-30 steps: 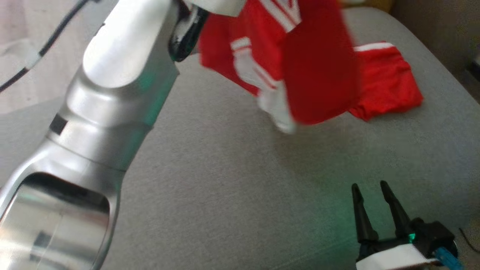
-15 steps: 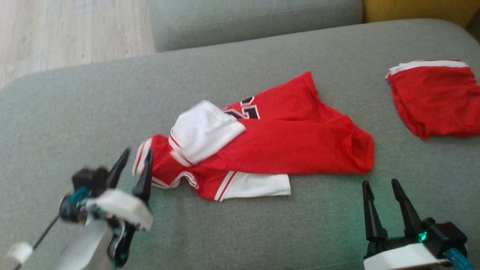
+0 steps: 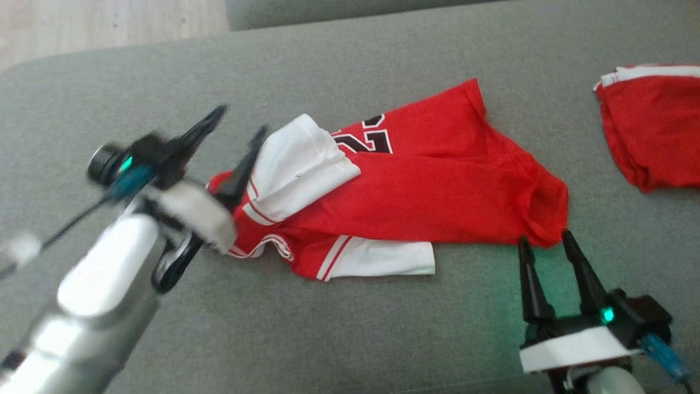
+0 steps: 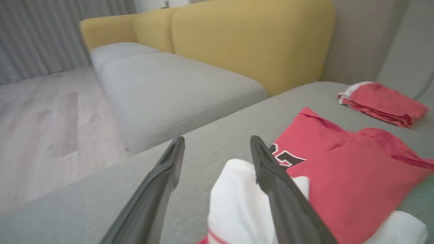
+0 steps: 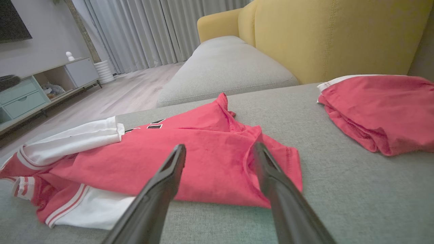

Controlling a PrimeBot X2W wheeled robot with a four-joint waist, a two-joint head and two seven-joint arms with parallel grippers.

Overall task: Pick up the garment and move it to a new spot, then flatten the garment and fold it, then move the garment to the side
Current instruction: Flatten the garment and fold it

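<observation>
While the red garment (image 3: pixel 437 180) is lying crumpled on the grey cushion (image 3: pixel 350 328), the left claw (image 3: pixel 243 120) is hovering open at its white sleeve end, one finger showing in front of the white cloth. The right claw (image 3: pixel 546 237) is sitting open too, its tips just beside the garment's opposite corner. A folded red piece (image 3: pixel 651 126) is resting well apart, further right.

Left fingers (image 3: pixel 205 121) blurred; folded red cloth (image 3: pixel 651 131) cut off.
</observation>
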